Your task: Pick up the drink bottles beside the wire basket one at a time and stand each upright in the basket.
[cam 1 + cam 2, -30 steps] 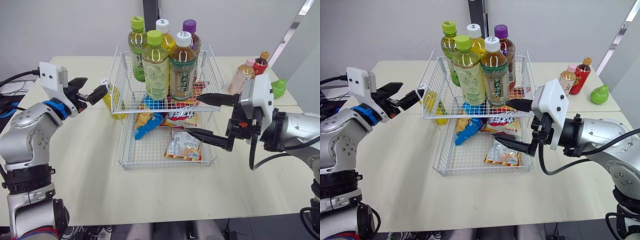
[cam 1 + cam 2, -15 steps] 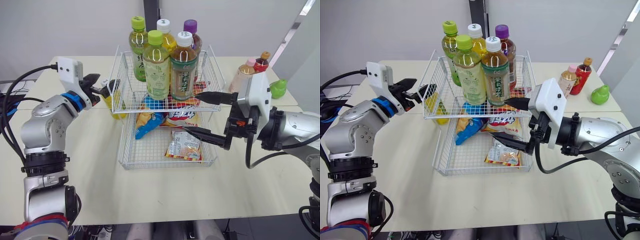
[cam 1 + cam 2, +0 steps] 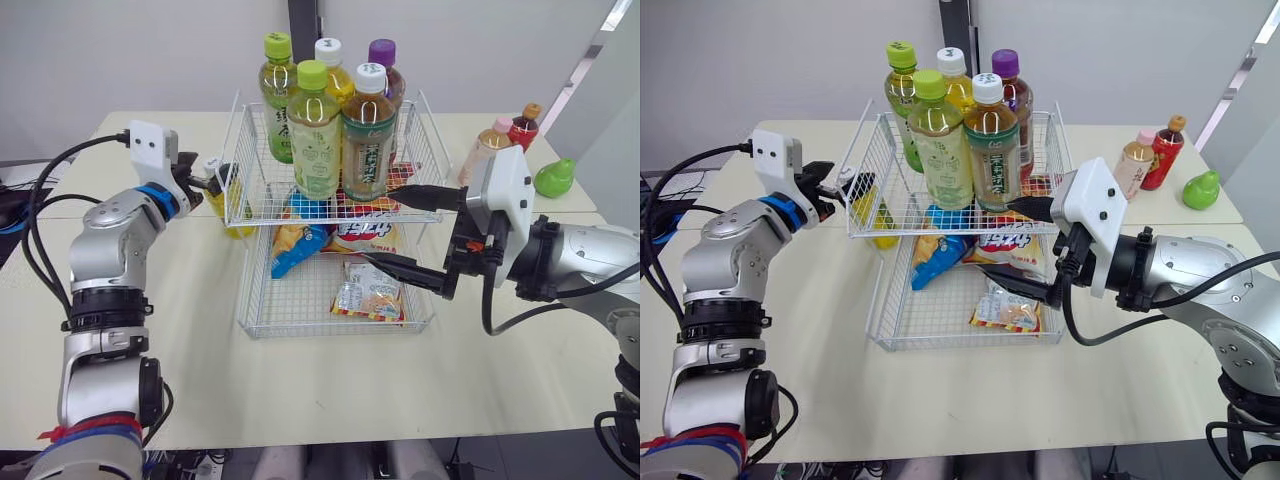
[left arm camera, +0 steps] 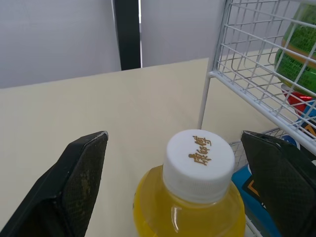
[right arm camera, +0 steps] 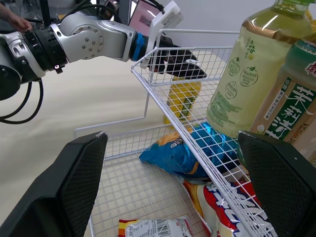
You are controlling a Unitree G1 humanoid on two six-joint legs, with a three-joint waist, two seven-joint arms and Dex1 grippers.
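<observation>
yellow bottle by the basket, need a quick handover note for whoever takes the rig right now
Left gripper: open, one finger on each side of the yellow bottle, level with its white cap, not yet closed.
Right gripper: open and holding nothing, at the right front of the wire basket.
The yellow bottle stands on the table against the basket's left side.
Done: five bottles stand upright in the upper tier. Snack packets lie in the lower tier.
Left: grasp and load the yellow bottle, then the pink-capped bottle and the red bottle on the table to the right.
</observation>
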